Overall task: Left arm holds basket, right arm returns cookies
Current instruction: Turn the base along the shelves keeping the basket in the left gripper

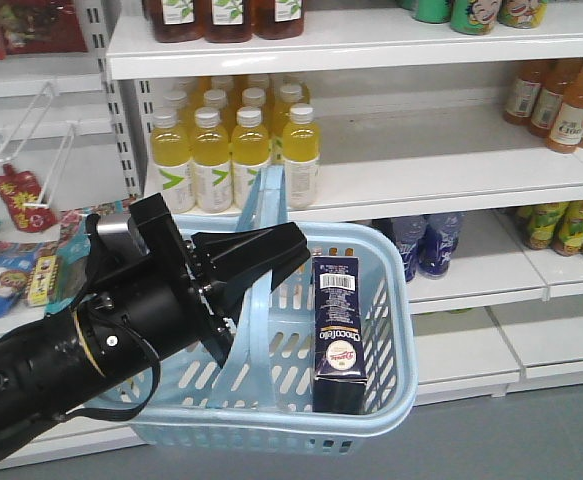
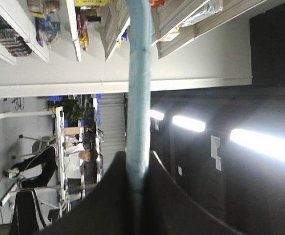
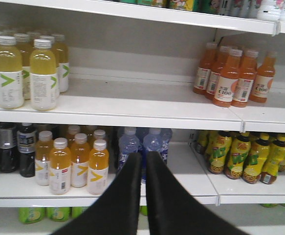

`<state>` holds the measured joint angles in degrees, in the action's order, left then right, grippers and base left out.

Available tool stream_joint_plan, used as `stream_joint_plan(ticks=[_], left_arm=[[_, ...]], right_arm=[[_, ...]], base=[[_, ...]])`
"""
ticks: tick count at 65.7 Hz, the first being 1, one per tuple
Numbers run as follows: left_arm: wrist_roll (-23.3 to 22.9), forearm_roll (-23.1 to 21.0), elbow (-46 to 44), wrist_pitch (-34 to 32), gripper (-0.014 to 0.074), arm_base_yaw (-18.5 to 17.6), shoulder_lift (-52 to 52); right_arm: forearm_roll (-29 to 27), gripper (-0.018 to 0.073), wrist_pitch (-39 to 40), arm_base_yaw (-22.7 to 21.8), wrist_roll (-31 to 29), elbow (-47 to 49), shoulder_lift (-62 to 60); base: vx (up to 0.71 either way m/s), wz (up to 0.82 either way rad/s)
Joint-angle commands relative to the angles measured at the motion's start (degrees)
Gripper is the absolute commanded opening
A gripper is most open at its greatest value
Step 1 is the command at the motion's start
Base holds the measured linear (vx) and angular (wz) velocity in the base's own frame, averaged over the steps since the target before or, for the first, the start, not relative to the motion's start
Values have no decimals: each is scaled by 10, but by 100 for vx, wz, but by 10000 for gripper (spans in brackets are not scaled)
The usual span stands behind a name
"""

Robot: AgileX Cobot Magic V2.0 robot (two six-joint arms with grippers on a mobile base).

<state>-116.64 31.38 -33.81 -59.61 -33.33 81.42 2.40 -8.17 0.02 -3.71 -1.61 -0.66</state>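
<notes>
The light blue basket (image 1: 271, 438) hangs in front of the shelves, and my left gripper (image 1: 293, 246) is shut on one of its hoop handles (image 1: 259, 300). In the left wrist view the pale blue handle (image 2: 139, 73) runs straight up between the two dark fingers of the left gripper (image 2: 138, 155), which press on it from both sides. The cookies (image 1: 337, 335), a dark navy carton with a barcode label, stand upright inside the basket at its right end. My right gripper (image 3: 143, 155) is shut on nothing and faces the drink shelves. It does not show in the front view.
Yellow drink bottles (image 1: 233, 150) stand on the white shelf (image 1: 451, 190) just behind the basket. Orange bottles (image 1: 561, 100) are at the right and snack packets (image 1: 21, 265) at the left. Ahead of the right gripper are blue bottles (image 3: 142, 142) and orange-yellow bottles (image 3: 76, 159).
</notes>
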Motion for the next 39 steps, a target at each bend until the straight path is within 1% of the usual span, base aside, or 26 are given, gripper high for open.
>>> stream_joint_plan(ticks=[1, 16, 39], left_arm=[[0, -25, -16, -66, -3, -4, -23], [0, -25, -16, -66, -3, -4, -23], [0, -25, -16, -66, -3, -4, -23]], right_arm=[[3, -3, 44, -1, -3, -10, -6], [3, -3, 44, -1, -3, -10, -6], [3, -3, 44, -1, -3, -10, -6]], base=[[26, -35], [21, -44], [15, -54]])
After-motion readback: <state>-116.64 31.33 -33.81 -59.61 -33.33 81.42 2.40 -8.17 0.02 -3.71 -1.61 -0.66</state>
